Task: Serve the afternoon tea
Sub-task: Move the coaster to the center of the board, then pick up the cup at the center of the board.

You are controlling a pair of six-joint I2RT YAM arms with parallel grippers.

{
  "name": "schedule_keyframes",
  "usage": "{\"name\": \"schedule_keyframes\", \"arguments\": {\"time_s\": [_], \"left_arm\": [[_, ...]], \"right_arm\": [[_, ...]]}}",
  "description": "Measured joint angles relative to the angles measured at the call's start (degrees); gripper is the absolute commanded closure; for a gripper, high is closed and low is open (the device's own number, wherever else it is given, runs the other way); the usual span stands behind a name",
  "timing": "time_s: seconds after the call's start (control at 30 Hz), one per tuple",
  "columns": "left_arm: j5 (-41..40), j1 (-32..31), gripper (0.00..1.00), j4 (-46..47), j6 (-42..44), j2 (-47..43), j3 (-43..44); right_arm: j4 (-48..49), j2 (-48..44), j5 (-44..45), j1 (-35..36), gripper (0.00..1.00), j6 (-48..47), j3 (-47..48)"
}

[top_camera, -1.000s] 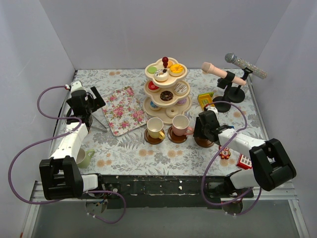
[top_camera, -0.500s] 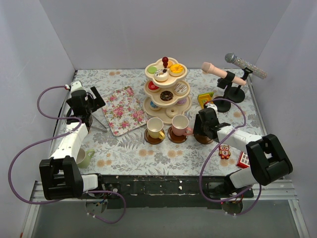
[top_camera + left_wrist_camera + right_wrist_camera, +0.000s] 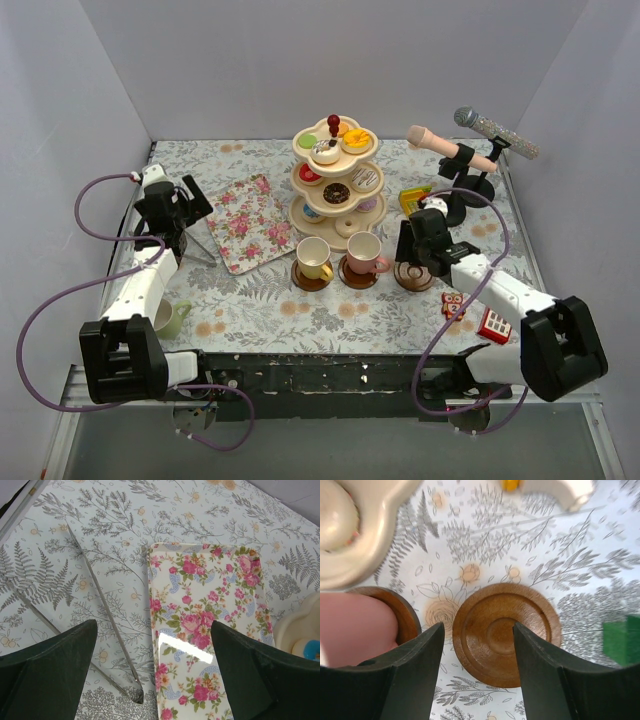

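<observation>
Toy block [image 3: 452,304] print illegible; saucer [image 3: 492,642] below right gripper [image 3: 478,629]

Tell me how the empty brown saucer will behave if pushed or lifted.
Looks like turned wood, so the saucer is probably rigid and light. Low and flat, it should slide, not tip. Its thin rim may be awkward to pinch.

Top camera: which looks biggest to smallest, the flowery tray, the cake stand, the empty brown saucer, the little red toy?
1. cake stand and flowery tray, about the same.
2. empty brown saucer.
3. little red toy.
</observation>
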Motion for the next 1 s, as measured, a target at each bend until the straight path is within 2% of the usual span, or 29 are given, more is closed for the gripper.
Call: {"name": "schedule_keyframes", "arguments": {"time_s": [0.23, 0.3, 0.37, 0.47, 0.57, 0.87, 1.0], "left_arm": [[-6.5, 0.0, 0.02, -11.1, -6.3, -2.8, 1.3], [-7.2, 0.8, 0.02, -15.3, -7.6, -5.4, 1.3], [-5.7, 3.5, 0.02, -19.2, -8.5, -7.9, 2.1], [-4.9, 8.7, 0.02, -24.0, -9.4, -9.8, 4.7], [-5.6, 10.1, 0.02, -27.7, -10.0, -11.6, 5.8], [-10.2, 11.9, 0.02, -41.7, -12.9, -15.1, 6.9], [-11.6, 11.9, 0.02, -43.1, -13.5, -14.9, 7.5]], "right_arm": [[-3.0, -8.4, -0.1, 1.0, 0.35, -5.7, 7.4], [-2.4, -9.7, -0.5, 4.9, 0.36, -7.1, 10.4], [-1.2, -8.8, -1.2, 12.0, 0.36, -8.6, 14.4], [2.5, -4.2, -4.1, 22.3, 0.36, -10.2, 20.6], [8.1, 2.1, -10.3, 29.2, 0.37, -11.2, 24.7], [20.5, 25.2, -26.4, 42.1, 0.37, -16.1, 35.7], [27.1, 33.7, -35.1, 45.9, 0.38, -19.1, 38.2]]}}
